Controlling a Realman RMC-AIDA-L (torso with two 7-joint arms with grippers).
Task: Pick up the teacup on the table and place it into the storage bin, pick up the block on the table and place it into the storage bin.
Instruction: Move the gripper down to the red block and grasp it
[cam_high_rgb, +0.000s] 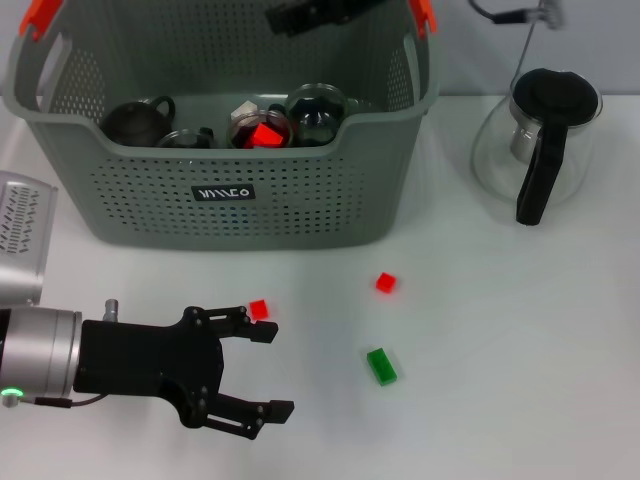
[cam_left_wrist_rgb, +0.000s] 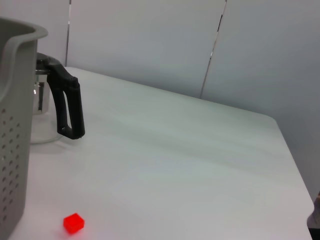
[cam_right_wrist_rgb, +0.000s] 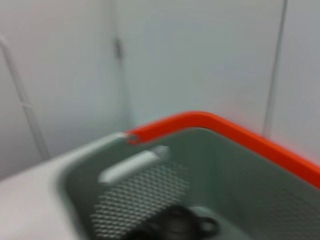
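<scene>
1. Head view: the storage bin (cam_high_rgb: 225, 190) is the landmark, standing at the far left of the white table (cam_high_rgb: 500, 330). Inside it lie a dark teapot (cam_high_rgb: 137, 120), several glass teacups (cam_high_rgb: 318, 108) and a red block (cam_high_rgb: 265, 134). In front of the bin the left gripper (cam_high_rgb: 262, 370) hangs low over the table, its jaws spread wide and holding nothing; a small red block (cam_high_rgb: 259, 309) lies just beside its upper finger, between gripper and bin. Another red cube (cam_high_rgb: 385, 282) and a green block (cam_high_rgb: 381, 365) lie farther out in front of the bin's right corner. A glass pot with black handle (cam_high_rgb: 540, 140) stands right of the bin. The right gripper (cam_high_rgb: 310, 14) hovers above the bin's far rim; whether it is open I cannot tell

2. Left wrist view: the bin's wall (cam_left_wrist_rgb: 15, 125) fills one edge, the pot's handle (cam_left_wrist_rgb: 67, 107) shows beyond it and one red cube (cam_left_wrist_rgb: 74, 223) lies near the wall. To grasp well, I judge the left gripper should shift toward the bin so the nearest red block sits centred between the jaws, then descend and close squarely on flat faces

3. Right wrist view: only the bin's orange handle top (cam_right_wrist_rgb: 225, 132) and perforated inside show, with a dark vessel (cam_right_wrist_rgb: 175, 225) below
</scene>
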